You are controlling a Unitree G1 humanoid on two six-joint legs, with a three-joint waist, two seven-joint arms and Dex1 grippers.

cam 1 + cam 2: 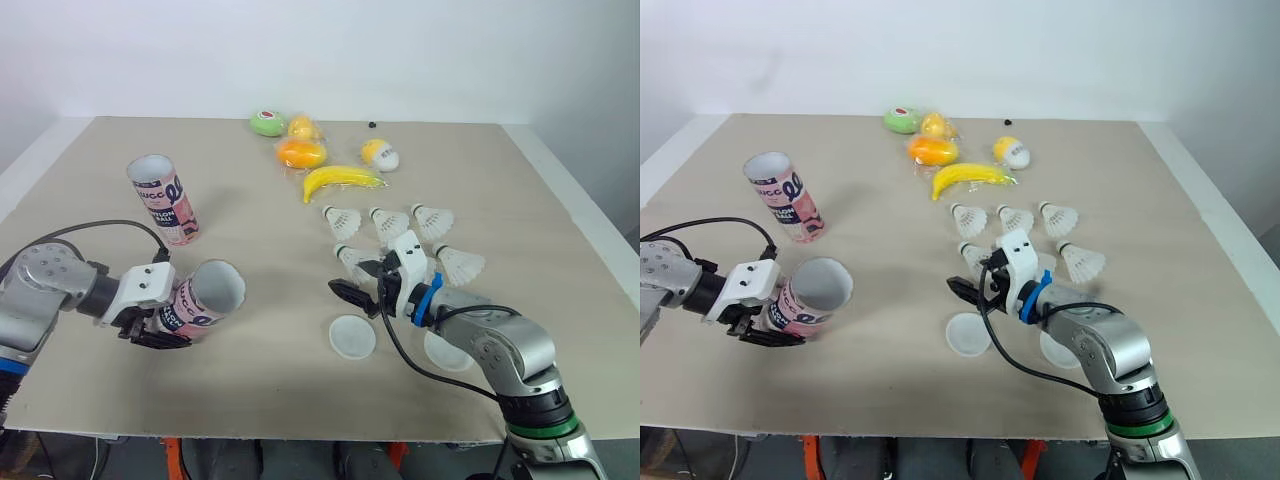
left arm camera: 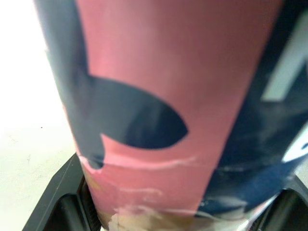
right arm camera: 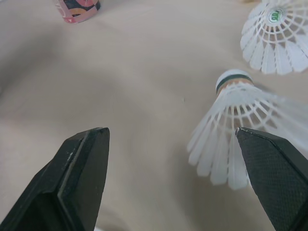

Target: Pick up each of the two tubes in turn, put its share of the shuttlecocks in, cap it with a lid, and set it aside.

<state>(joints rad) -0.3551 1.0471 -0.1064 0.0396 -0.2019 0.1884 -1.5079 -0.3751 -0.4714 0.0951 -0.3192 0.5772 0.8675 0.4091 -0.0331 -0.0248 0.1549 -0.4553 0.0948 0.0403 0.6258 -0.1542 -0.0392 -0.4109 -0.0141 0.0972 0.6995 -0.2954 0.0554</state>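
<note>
Pink tube point(image 1: 205, 297), tilted, mouth open, clamped in left hand point(image 1: 158, 325). Right hand point(image 1: 356, 282), fingers apart, hovered near a shuttlecock point(image 3: 231, 125). Grasp judged best taken at its feathered end, cork left free.

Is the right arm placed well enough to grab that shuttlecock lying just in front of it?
Probably yes: the right arm has its jaws open, and the shuttlecock lies just ahead of them with nothing in the way.

Left arm in from near-left corner of surface point(image 1: 260, 390), left tool point(image 1: 163, 322) clamped around tilted tube point(image 1: 212, 296); right arm bent in from near edge, right tool point(image 1: 352, 283) fingers spread wide.
</note>
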